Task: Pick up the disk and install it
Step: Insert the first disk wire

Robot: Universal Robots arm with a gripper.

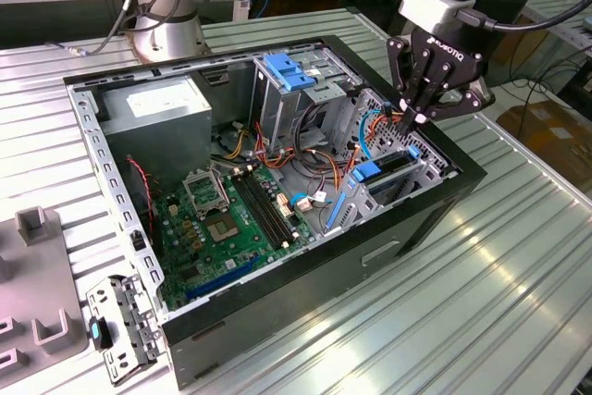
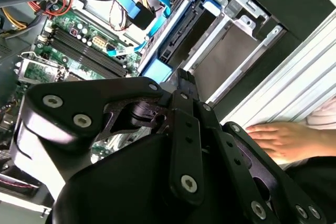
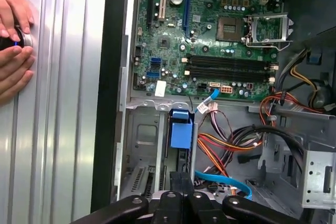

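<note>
Disk in its slot, gripper right above it

The disk point(image 1: 390, 164) stands on its edge in the metal cage point(image 1: 437, 169), at the exterior view's right side of the open computer case point(image 1: 277, 321). Its blue end point(image 3: 180, 131) faces the green board point(image 3: 210, 51). The step looks like the last bit of putting it in. The gripper point(image 1: 413, 119) is clenched, with the tips together and nothing held, just above the far end of the disk. I cannot tell if they touch. A push here would need to go straight down the slot.
</note>
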